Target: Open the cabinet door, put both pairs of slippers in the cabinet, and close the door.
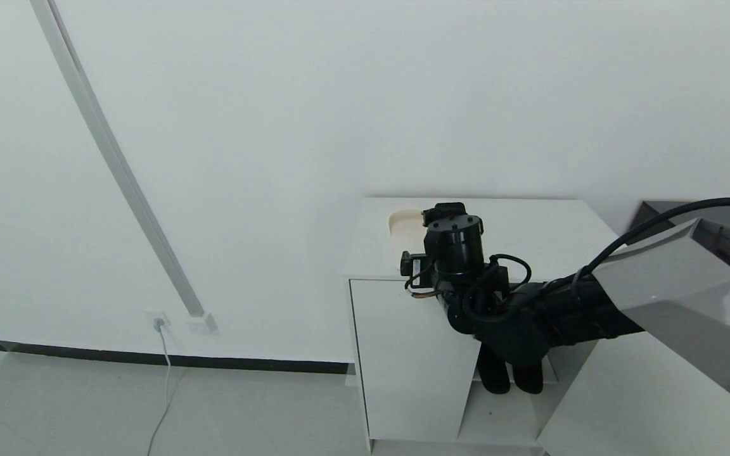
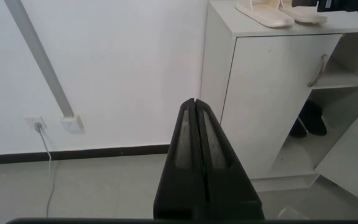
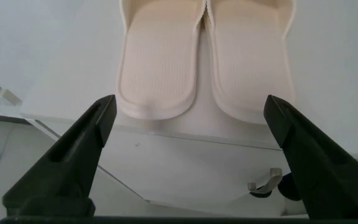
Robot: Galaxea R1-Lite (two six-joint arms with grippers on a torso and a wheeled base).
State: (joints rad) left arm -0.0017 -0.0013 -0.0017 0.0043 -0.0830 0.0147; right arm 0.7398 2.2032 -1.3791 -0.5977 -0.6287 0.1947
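A white cabinet (image 1: pixel 530 228) stands against the wall, its left door (image 1: pixel 412 354) shut and its right door (image 1: pixel 644 405) swung open. A cream pair of slippers (image 3: pixel 204 56) lies side by side on the cabinet top (image 2: pixel 272 11), near its front left corner. My right gripper (image 3: pixel 190 106) hovers open just in front of and above them, one finger on each side, touching nothing. In the head view my right wrist (image 1: pixel 457 244) hides most of that pair. A black pair of slippers (image 1: pixel 511 377) stands on a shelf inside (image 2: pixel 309 118). My left gripper (image 2: pixel 196 143) is shut, empty, well left of the cabinet.
A wall socket (image 1: pixel 159 320) with a hanging cable and a slanted white trunking strip (image 1: pixel 118 164) are on the wall left of the cabinet. Bare floor (image 1: pixel 149 405) lies on that side. The door handle (image 2: pixel 319 70) juts from the shut door's edge.
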